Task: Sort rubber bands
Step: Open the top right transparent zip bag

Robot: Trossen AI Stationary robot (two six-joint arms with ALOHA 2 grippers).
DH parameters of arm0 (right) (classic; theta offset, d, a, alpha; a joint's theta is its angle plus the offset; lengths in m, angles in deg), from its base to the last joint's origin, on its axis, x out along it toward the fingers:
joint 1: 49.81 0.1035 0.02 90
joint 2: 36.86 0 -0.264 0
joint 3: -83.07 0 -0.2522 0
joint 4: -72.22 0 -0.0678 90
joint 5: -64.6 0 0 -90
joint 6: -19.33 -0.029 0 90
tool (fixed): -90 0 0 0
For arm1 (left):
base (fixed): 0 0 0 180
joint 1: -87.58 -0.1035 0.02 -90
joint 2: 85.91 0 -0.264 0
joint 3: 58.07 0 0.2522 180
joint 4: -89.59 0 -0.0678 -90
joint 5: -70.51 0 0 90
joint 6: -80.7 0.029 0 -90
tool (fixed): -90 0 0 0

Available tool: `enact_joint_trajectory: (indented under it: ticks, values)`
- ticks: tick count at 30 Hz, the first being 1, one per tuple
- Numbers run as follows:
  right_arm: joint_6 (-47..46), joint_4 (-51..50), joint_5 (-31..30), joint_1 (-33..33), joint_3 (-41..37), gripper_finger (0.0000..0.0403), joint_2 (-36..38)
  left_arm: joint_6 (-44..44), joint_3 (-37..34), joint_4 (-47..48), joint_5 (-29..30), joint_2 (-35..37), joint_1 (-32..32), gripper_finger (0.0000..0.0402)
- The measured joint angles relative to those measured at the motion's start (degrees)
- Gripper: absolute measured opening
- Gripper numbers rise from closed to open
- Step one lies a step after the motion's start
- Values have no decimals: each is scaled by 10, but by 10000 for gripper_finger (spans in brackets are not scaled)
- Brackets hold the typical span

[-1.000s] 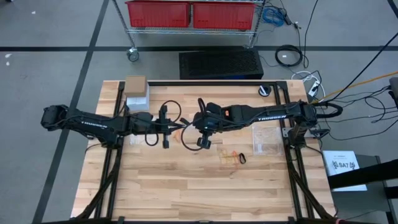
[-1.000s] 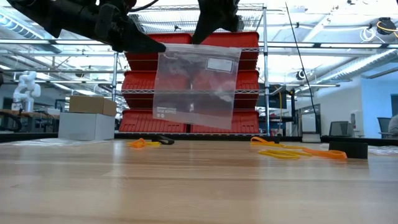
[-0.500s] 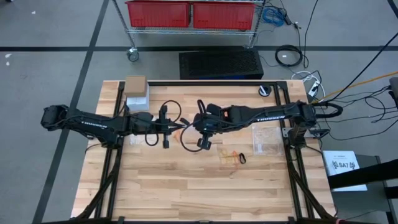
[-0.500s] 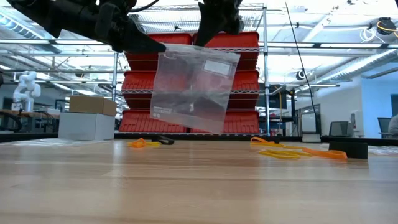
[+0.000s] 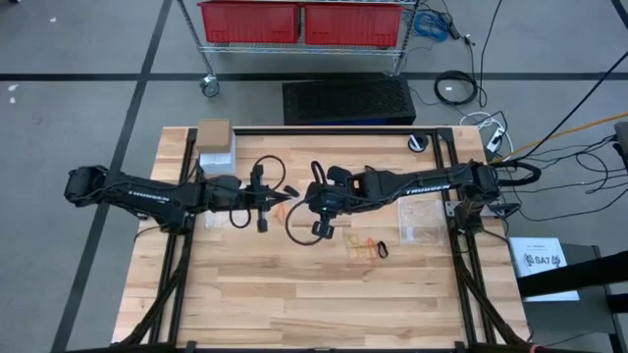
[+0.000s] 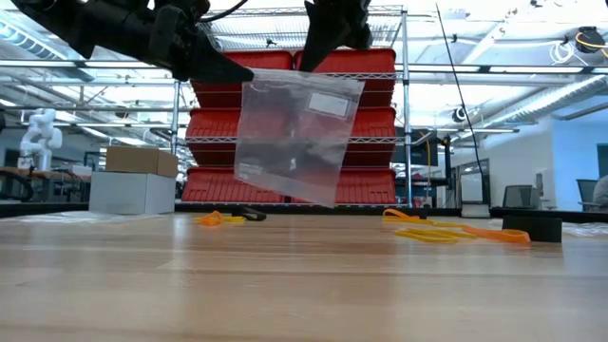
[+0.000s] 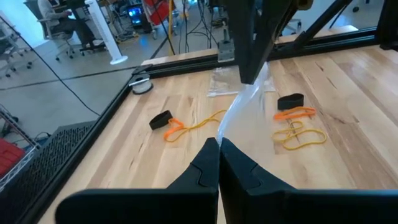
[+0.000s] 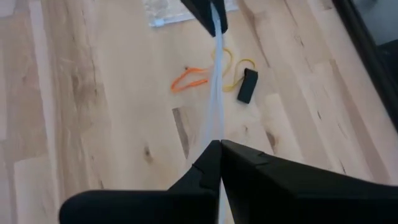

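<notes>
Currently holding: one clear bag (image 6: 293, 133), my left pincer (image 7: 218, 144) and right pincer (image 8: 217, 147) both clenched on its top edge; it is now tilting further. Rubber bands (image 5: 367, 247) lying at four o'clock on the table (image 5: 294, 304), none bagged yet.

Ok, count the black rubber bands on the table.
2. One black rubber band lies touching an orange band; the other sits by the orange and yellow loops. The hanging clear bag may hide more.

A robotics lab: wire shelving (image 6: 380, 95) stacked with red bins (image 6: 380, 123).
</notes>
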Motion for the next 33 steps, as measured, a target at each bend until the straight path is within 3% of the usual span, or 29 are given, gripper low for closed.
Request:
enact_joint_trajectory:
  ticks: [13,23,33]
  values:
    - [-5,9,18,-3,0,0,-21,-9,0,0,1,0,-3,2]
    - [-62,69,49,-17,0,0,-27,-16,0,6,1,0,-3,2]
    - [-55,50,14,-31,0,0,-43,-15,0,15,-27,0,-3,2]
